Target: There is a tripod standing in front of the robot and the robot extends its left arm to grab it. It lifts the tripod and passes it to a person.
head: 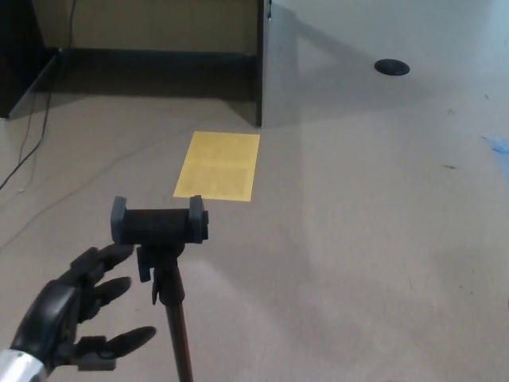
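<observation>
A black tripod (169, 278) stands upright at the lower middle of the head view, its phone clamp (159, 222) on top and its pole running down out of the picture. My left hand (79, 308) has come in from the lower left and is open, fingers spread, just left of the pole and below the clamp. It does not touch the tripod. My right hand is out of view.
A yellow sheet (219, 165) lies on the floor beyond the tripod. A dark partition edge (259, 64) stands behind it, cables (36, 135) trail at the left, and a black round disc (392, 68) sits far right.
</observation>
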Controlling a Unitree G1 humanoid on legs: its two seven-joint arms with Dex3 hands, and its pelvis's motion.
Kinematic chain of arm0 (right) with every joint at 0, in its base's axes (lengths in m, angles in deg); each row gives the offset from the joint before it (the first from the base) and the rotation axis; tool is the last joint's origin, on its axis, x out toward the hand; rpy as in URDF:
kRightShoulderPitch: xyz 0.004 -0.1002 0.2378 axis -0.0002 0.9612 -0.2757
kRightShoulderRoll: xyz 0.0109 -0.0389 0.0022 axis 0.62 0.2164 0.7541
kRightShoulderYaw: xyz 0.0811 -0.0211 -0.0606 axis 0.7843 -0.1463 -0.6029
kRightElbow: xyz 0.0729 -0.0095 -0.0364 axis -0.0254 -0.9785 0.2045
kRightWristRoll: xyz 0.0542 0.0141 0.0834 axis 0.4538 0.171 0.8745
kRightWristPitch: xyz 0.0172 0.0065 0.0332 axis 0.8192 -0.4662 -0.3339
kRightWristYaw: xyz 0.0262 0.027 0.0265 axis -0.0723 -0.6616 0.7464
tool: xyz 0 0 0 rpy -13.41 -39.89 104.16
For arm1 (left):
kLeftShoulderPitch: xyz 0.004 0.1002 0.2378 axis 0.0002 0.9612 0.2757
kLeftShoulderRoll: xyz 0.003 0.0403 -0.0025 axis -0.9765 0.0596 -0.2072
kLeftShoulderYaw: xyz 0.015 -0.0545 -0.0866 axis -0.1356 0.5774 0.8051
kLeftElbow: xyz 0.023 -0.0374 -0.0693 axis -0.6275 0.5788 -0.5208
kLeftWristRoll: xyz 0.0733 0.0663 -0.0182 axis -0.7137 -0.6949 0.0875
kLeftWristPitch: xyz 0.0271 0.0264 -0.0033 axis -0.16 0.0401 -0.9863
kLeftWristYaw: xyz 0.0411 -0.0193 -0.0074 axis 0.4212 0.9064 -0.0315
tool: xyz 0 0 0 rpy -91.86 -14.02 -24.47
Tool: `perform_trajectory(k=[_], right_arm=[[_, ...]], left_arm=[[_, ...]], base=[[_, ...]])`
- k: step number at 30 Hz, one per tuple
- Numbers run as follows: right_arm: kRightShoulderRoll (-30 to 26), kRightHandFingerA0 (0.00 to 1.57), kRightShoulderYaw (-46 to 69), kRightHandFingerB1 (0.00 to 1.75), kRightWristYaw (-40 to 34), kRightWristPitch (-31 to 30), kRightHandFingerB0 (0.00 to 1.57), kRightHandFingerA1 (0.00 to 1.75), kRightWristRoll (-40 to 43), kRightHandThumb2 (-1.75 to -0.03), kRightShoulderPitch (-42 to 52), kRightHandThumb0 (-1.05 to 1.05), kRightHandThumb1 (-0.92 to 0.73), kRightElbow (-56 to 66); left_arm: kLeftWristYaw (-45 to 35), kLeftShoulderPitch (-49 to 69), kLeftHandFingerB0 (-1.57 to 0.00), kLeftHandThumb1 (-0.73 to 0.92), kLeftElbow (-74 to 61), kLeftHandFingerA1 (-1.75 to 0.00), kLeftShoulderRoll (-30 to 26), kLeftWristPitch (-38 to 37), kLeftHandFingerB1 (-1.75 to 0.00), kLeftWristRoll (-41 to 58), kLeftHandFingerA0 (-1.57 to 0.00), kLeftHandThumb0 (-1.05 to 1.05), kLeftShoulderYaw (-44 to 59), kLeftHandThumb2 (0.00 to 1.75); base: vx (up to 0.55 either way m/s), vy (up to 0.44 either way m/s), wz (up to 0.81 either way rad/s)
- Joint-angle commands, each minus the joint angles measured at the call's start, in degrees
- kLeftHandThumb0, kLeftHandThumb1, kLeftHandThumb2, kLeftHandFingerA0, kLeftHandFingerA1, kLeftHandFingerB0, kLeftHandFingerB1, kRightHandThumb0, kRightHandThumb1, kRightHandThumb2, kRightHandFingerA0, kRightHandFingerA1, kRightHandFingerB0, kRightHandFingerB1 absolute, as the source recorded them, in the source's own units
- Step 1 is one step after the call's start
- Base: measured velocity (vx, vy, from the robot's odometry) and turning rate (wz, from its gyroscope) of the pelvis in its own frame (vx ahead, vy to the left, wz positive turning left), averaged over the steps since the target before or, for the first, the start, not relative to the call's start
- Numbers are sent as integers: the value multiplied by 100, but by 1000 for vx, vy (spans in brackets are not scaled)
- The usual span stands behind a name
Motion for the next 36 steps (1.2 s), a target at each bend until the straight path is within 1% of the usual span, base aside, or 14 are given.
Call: perform_trajectory(k=[1, 6, 7, 10, 11, 19, 20, 24, 25, 28, 29, 34, 35, 36], right_arm=[[-118, 68, -43, 46, -154, 153, 41, 55, -95, -78, -21, -45, -54, -44], [-93, 66, 21, 45, -49, 89, 40, 54, 10, -77, -25, -44, -54, -41], [-103, 67, 14, 45, -53, 105, 40, 54, -6, -77, -34, -44, -54, -41], [-113, 68, -11, 45, -95, 119, 40, 55, -49, -77, -67, -44, -54, -62], [-116, 68, -16, 45, -109, 148, 40, 55, -58, -77, -72, -45, -54, -80], [-103, 68, -13, 45, -102, 134, 40, 55, -48, -78, -69, -45, -54, -15], [-88, 68, 15, 45, -67, 139, 40, 55, -4, -77, -64, -45, -54, 2], [-67, 68, 16, 45, -28, 125, 40, 55, 6, -77, -83, -45, -54, -21], [-75, 69, 5, 45, -39, 144, 40, 55, -10, -77, -71, -44, -54, -11], [-76, 68, 1, 45, -54, 175, 40, 55, -18, -77, -64, -45, -54, -10], [-70, 68, -1, 45, -38, 171, 40, 55, -15, -77, -72, -45, -54, -10], [-47, 68, 12, 45, 5, 178, 40, 55, 14, -77, -129, -45, -53, -36], [-43, 68, -5, 46, -34, 208, 41, 55, -13, -77, -125, -45, -53, -27], [-44, 67, -9, 46, -29, 231, 41, 55, -15, -78, -125, -45, -53, -28]], left_arm=[[26, 120, -19, 38, -411, -36, 3, 472, -27, -174, -25, -41, -199, 51], [-122, 232, -17, 41, -609, -35, -7, 540, -27, -124, -22, -37, -368, 53], [-146, 200, -2, 26, -592, -49, 25, 564, -47, -108, -5, -23, -411, 82], [-161, 164, -2, 26, -627, -50, 40, 602, -47, -81, -5, -23, -454, 82], [-112, 153, -17, 41, -685, -35, 47, 677, -27, -143, -22, -38, -505, 53], [-221, -37, -13, 38, -423, -41, 210, 388, -32, -124, -21, -46, -685, 61], [-172, -49, -6, 26, -451, -51, 244, 472, -49, -169, -8, -25, -719, 84], [28, -195, -7, 28, -240, -51, 336, 566, -50, -393, -9, -24, -825, 84], [88, -258, -13, 38, -106, -41, 369, 535, -33, -456, -24, -49, -870, 63], [189, -460, -14, 38, 297, -41, 464, 473, -33, -527, -25, -48, -926, 62], [197, -548, -6, 27, 443, -51, 510, 520, -49, -512, -9, -24, -925, 84], [327, -931, -7, 28, 983, -51, 711, 651, -49, -561, -10, -23, -914, 84], [323, -993, -14, 40, 1082, -41, 734, 600, -32, -572, -25, -45, -911, 61], [372, -1055, -13, 40, 1173, -44, 762, 575, -33, -615, -30, -48, -925, 63]], base=[[0, 0, 0], [0, 0, 0], [0, 0, 0], [0, 0, 0], [0, 0, 0], [0, 0, 0], [0, 0, 0], [0, 0, 0], [0, 0, 0], [0, 0, 0], [0, 0, 0], [0, 0, 0], [0, 0, 0], [0, 0, 0]])
